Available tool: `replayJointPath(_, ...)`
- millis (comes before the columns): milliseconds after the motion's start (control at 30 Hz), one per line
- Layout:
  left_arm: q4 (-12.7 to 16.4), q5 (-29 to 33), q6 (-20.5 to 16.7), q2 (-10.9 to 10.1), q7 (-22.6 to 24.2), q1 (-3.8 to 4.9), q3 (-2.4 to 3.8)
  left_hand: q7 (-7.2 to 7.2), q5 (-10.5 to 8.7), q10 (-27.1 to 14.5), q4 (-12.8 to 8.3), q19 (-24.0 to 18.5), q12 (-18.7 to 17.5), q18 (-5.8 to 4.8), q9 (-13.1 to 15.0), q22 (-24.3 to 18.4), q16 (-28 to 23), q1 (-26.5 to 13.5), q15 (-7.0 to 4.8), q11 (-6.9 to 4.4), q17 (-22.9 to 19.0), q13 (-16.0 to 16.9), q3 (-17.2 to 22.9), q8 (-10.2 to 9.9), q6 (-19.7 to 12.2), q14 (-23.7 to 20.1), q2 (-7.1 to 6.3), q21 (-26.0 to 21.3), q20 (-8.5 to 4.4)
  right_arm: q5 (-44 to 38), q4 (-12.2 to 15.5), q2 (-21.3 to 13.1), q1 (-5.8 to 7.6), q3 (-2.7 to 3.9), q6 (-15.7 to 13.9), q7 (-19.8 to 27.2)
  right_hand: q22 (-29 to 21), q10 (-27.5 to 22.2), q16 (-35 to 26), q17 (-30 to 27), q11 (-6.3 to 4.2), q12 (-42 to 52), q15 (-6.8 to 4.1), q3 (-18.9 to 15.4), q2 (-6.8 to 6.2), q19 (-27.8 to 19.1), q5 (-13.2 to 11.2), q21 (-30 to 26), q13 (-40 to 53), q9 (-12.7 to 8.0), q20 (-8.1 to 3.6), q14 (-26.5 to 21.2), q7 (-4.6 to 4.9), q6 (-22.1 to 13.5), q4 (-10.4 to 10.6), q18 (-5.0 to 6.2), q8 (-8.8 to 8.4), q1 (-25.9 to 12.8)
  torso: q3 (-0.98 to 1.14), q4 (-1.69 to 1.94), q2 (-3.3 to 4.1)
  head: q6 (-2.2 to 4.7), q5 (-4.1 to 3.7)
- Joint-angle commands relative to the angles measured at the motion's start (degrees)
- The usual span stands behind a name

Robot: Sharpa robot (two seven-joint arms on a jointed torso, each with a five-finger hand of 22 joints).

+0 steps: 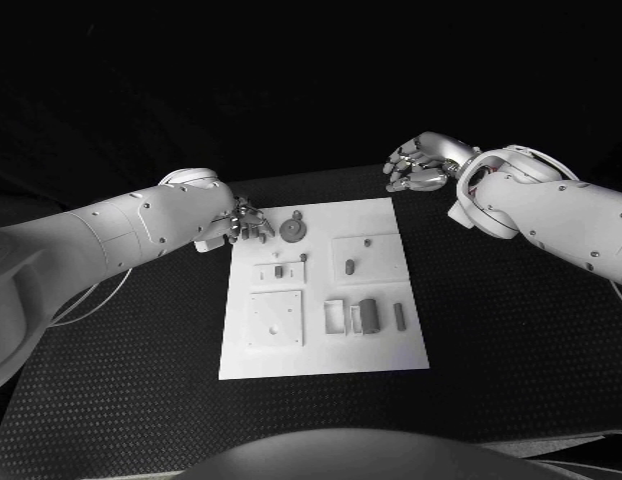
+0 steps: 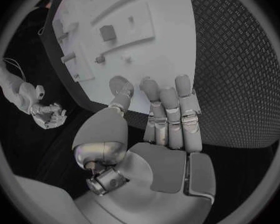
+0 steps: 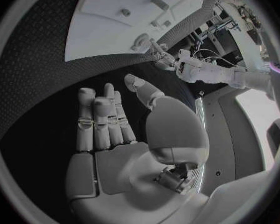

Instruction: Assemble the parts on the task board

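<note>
The white task board (image 1: 326,345) lies in the middle of the black table. Grey parts sit on it: a round disc (image 1: 295,230) near the far edge, a small peg (image 1: 350,266) in a square recess, and several upright blocks (image 1: 367,314) nearer to me. My left hand (image 1: 243,222) hovers at the board's far left corner, close to the disc. Its fingers (image 2: 168,109) are partly curled and hold nothing. My right hand (image 1: 419,168) hangs off the board, beyond its far right corner. Its palm (image 3: 127,154) is bare and its fingers are partly curled.
A flat square plate (image 1: 274,318) with small holes sits on the board's near left part. Black textured table (image 1: 527,330) surrounds the board on all sides. The left wrist view shows the board (image 2: 171,15) ahead of the fingers and my right hand (image 2: 50,113) far off.
</note>
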Motion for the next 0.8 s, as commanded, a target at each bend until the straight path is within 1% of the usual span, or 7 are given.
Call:
replayJointPath(33, -0.2, 0.4, 1.2, 0.3, 0.5, -0.15, -0.02, 1.10, -0.18, -5.8, 0.0, -0.1, 0.4, -0.78, 0.1, 0.7, 0.2, 0.9, -0.02, 2.34, -0.1, -0.1, -0.4, -0.4, 1.4, -0.3, 0.21, -0.2, 0.01, 0.0, 0.2, 0.0, -0.01, 0.03, 0.5, 0.3, 1.0, 0.8, 0.2, -0.1, 0.42, -0.3, -0.07, -0.2, 0.38, 0.0, 0.4, 0.1, 0.1, 0.1, -0.34, -0.3, 1.09, -0.5, 0.1, 2.61, 0.39, -0.3, 0.03, -0.07, 0.06, 0.01, 0.03)
replayJointPath(267, -0.3, 0.4, 1.1, 0.3, 0.4, -0.21, -0.03, 1.10, -0.19, -5.8, 0.0, 0.0, 0.5, -0.80, 0.1, 0.8, 0.4, 1.4, -0.03, 2.34, -0.3, -0.2, -0.4, -0.5, 1.4, -0.3, 0.41, -0.3, 0.02, 0.0, 0.3, 0.0, -0.01, 0.03, 0.5, 0.3, 1.0, 0.8, 0.2, -0.1, 0.42, -0.3, -0.07, -0.2, 0.38, 0.0, 0.4, 0.1, 0.1, 0.1, -0.34, -0.4, 1.08, -0.5, 0.1, 2.61, 0.39, -0.3, 0.00, 0.02, 0.04, -0.13, -0.18)
replayJointPath(400, -0.3, 0.4, 0.7, 0.3, 0.4, -0.21, -0.03, 1.09, -0.20, -5.8, 0.1, 0.0, 0.5, -0.81, 0.1, 0.8, 0.5, 1.7, -0.04, 2.33, -0.5, -0.3, -0.3, -0.5, 1.5, -0.3, 0.78, -0.3, 0.02, 0.0, 0.2, 0.0, -0.01, 0.03, 0.6, 0.3, 1.0, 0.8, 0.2, -0.1, 0.42, -0.3, -0.07, -0.2, 0.38, 0.0, 0.4, 0.1, 0.1, 0.1, -0.34, -0.4, 1.08, -0.5, 0.1, 2.61, 0.39, -0.3, 0.00, 0.02, 0.01, -0.16, -0.18)
replayJointPath(433, -0.4, 0.4, 0.7, 0.3, 0.5, -0.21, -0.03, 1.10, -0.27, -5.8, 0.1, 0.1, 0.6, -0.80, 0.1, 0.8, 0.5, 2.0, -0.04, 2.34, -0.6, -0.3, -0.1, -0.6, 1.5, -0.3, 1.02, -0.3, 0.02, 0.0, 0.2, 0.1, -0.01, 0.03, 0.7, 0.2, 1.0, 0.8, 0.2, -0.1, 0.42, -0.3, -0.07, -0.2, 0.39, 0.0, 0.4, 0.1, 0.1, 0.1, -0.34, -0.4, 1.08, -0.5, 0.1, 2.61, 0.39, -0.3, 0.00, 0.02, 0.01, -0.16, -0.18)
replayJointPath(533, -0.4, 0.4, 0.5, 0.3, 0.5, -0.21, -0.03, 1.12, -0.27, -5.8, 0.4, 0.3, 0.7, -0.84, 0.2, 0.8, 0.7, 2.4, -0.01, 2.36, -0.8, -0.4, 1.2, -0.6, 1.6, -0.3, 0.95, -0.4, 0.07, 0.0, 0.2, 0.1, -0.01, 0.03, 0.7, 0.2, 1.0, 0.8, 0.2, -0.1, 0.42, -0.3, -0.07, -0.2, 0.39, 0.0, 0.4, 0.1, 0.1, 0.1, -0.34, -0.4, 1.08, -0.5, 0.1, 2.61, 0.39, -0.4, -0.01, 0.01, 0.01, -0.24, -0.19)
replayJointPath(800, -0.3, 1.2, 0.8, 0.3, 0.5, -0.21, -0.03, 1.11, -0.27, -5.6, 0.2, 0.5, 0.9, -0.83, 0.4, 0.9, 1.1, 3.6, -0.04, 2.33, -1.2, -0.6, 3.5, -0.8, 1.7, -0.2, 2.39, -0.3, 0.07, 0.0, 0.1, 0.2, -0.01, 0.03, 0.8, 0.2, 1.0, 0.8, 0.2, -0.1, 0.42, -0.3, -0.06, -0.2, 0.39, -0.1, 0.4, 0.1, 0.1, 0.1, -0.33, -0.4, 1.09, -0.5, 0.1, 2.61, 0.39, -0.4, -0.02, 0.00, -0.01, -0.33, -0.20)
